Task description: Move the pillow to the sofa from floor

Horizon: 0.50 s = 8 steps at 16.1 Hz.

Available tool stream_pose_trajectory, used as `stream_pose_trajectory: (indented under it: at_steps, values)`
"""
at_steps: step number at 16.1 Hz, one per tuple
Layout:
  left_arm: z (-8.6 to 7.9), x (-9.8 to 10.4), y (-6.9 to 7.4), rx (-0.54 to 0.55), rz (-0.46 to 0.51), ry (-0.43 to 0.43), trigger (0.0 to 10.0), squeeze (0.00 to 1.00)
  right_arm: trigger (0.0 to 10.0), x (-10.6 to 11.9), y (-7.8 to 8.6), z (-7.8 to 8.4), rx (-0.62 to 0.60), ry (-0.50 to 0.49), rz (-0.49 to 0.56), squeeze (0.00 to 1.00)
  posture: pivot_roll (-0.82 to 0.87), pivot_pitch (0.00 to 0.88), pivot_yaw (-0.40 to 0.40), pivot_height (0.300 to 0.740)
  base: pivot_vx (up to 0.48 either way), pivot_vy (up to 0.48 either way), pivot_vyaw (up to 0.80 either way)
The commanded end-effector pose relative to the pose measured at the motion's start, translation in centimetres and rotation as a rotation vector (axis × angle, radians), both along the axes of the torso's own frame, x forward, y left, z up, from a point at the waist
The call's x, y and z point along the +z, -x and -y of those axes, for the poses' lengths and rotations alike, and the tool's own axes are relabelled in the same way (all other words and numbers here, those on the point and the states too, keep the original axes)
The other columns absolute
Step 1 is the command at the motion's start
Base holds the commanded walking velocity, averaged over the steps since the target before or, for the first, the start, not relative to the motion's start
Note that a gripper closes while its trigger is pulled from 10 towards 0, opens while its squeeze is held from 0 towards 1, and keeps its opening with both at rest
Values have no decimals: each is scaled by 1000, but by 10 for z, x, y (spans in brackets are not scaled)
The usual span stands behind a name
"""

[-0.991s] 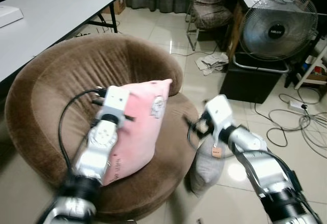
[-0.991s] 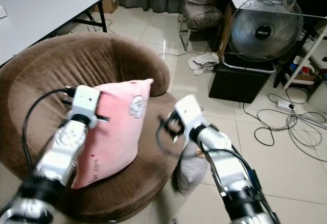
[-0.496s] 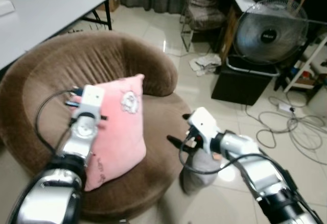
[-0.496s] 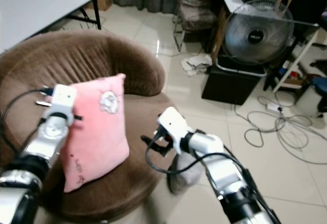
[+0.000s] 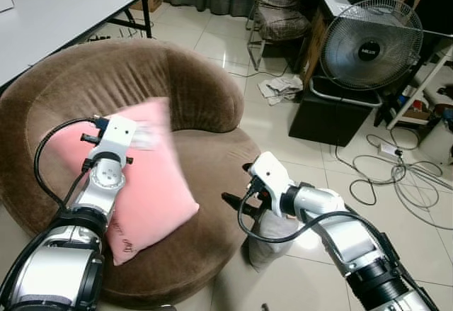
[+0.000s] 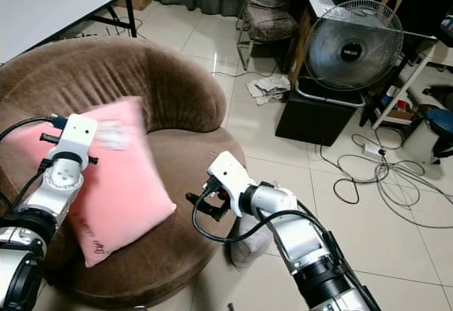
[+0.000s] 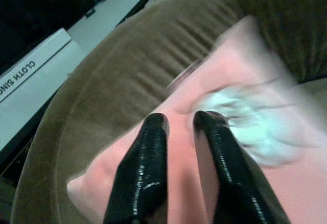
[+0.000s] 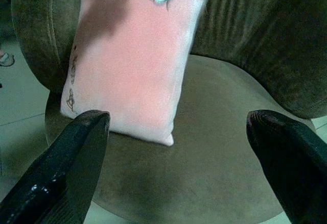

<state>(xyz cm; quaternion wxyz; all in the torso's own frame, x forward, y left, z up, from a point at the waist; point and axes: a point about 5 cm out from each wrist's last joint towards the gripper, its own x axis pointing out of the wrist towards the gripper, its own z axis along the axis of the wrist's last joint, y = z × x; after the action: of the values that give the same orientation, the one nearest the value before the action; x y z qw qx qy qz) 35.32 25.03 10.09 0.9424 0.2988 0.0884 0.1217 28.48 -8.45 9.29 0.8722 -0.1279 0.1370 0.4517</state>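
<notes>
The pink pillow [image 5: 152,183] with a small cartoon print lies tilted on the seat of the round brown sofa [image 5: 141,77], leaning toward its back. Its top corner is blurred with motion. My left gripper [image 7: 180,119] is at the pillow's upper edge, its two black fingers [image 7: 148,157] a narrow gap apart with nothing between them. My right gripper [image 8: 179,127] stands wide open over the sofa's front rim, to the right of the pillow and apart from it.
A grey cushion [image 5: 269,236] leans on the floor against the sofa's front, under my right arm. A standing fan [image 5: 368,42], a black box [image 5: 340,116] and loose cables [image 5: 396,176] lie to the right. A white table [image 5: 49,13] stands back left.
The pillow has dropped from upright in my left gripper to lying tilted on the seat. The left gripper has let go. The right gripper has moved lower, to the sofa's rim.
</notes>
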Motion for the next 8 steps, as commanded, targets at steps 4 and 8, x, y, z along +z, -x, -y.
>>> stream_pose_trajectory:
  at_steps: [4,8]
  values:
    - [9,15,-10,-18,67,-16,10000,1000,10000,4,-3,8,-35,18,21,0,9,0,-85,740,0,0,0]
    - [34,19,-13,-158,140,308,10000,471,10000,7,-6,15,-118,13,55,0,15,0,-73,740,0,0,0]
